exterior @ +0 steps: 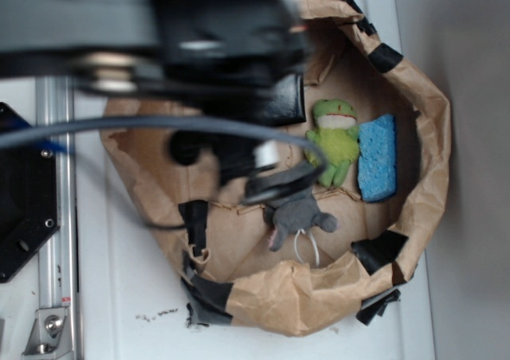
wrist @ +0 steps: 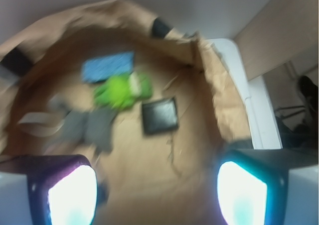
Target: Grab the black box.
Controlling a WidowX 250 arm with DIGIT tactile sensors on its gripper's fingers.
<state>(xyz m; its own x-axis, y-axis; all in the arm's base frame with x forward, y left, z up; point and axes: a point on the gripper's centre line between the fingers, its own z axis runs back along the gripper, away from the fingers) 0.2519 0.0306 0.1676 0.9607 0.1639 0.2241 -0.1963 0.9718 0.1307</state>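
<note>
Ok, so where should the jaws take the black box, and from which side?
Probably from straight above. The black box lies flat on the paper floor, so close across two opposite straight edges. The edge facing the green frog looks crowded, while the other pair seems to have bare paper beside it. The gripper is open, and the view is blurred.

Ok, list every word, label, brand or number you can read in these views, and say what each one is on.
None can be read.
The black box, green frog plush, blue sponge and grey mouse toy show no print.
Paper walls and black tape strips: plain.
Robot arm: too blurred to tell.
</note>
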